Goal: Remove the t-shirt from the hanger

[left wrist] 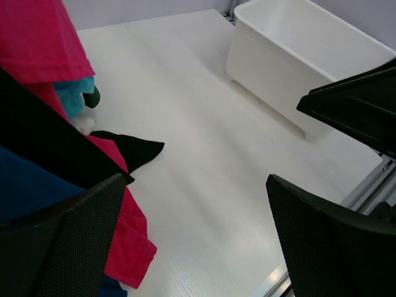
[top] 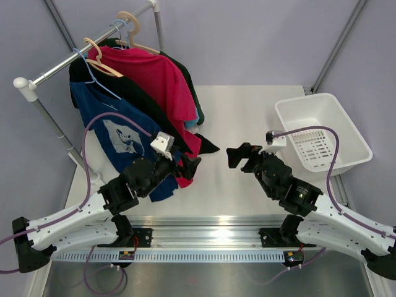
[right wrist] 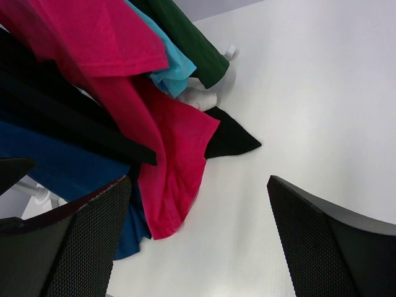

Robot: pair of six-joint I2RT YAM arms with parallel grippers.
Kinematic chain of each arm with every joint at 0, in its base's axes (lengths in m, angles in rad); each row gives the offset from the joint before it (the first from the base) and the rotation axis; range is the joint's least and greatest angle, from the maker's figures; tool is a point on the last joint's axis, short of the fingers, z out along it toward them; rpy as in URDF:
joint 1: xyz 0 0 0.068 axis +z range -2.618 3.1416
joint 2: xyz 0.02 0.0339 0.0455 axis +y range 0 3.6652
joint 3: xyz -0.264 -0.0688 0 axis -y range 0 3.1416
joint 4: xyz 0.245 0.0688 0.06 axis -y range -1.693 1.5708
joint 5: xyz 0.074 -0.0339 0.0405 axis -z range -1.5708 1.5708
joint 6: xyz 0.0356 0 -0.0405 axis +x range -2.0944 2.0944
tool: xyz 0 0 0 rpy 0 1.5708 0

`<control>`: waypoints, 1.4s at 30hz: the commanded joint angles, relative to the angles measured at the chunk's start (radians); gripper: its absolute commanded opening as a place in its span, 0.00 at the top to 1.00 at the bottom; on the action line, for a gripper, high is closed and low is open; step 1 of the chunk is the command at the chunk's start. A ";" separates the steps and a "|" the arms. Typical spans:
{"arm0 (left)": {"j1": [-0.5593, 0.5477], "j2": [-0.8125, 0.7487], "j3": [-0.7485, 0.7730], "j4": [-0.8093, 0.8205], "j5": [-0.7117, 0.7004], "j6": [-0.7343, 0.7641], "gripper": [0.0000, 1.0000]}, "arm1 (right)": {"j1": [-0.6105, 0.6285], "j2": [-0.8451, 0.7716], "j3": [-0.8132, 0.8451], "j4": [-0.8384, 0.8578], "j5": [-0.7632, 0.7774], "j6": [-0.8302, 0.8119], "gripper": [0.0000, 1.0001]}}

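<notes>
Several t-shirts hang on hangers from a slanted rail (top: 80, 52) at the back left: a blue printed one (top: 114, 133) at the front, then a black one (top: 139, 102), a red one (top: 158, 77), and teal and dark green ones behind. Their hems trail on the table. Wooden and light-blue hangers (top: 102, 62) hold them. My left gripper (top: 190, 166) is open and empty at the shirts' lower hems; the red hem (left wrist: 127, 241) lies beside its left finger. My right gripper (top: 240, 157) is open and empty, right of the shirts, apart from them. The red shirt also shows in the right wrist view (right wrist: 167, 167).
A white plastic basket (top: 325, 133) stands at the right of the table and shows in the left wrist view (left wrist: 291, 68). The white rack post foot (right wrist: 204, 98) stands behind the hems. A metal rail (top: 204, 238) runs along the table's near edge.
</notes>
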 commanded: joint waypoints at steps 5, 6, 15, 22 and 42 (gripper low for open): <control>-0.003 -0.092 0.109 -0.118 -0.147 -0.187 0.01 | 0.008 0.029 0.072 -0.012 0.009 0.012 0.01; -0.003 -0.097 0.138 -0.150 -0.147 -0.198 0.01 | 0.008 0.034 0.081 -0.021 0.007 0.017 0.01; -0.003 -0.016 0.521 -0.694 -0.585 -0.203 0.01 | 0.008 0.055 0.069 0.000 -0.084 -0.028 0.01; 0.021 0.165 0.653 -0.706 -0.862 -0.206 0.02 | 0.008 0.106 0.101 -0.030 -0.101 -0.026 0.00; 0.197 0.335 0.670 -0.710 -0.943 -0.286 0.23 | 0.008 0.097 0.116 -0.053 -0.144 -0.023 0.01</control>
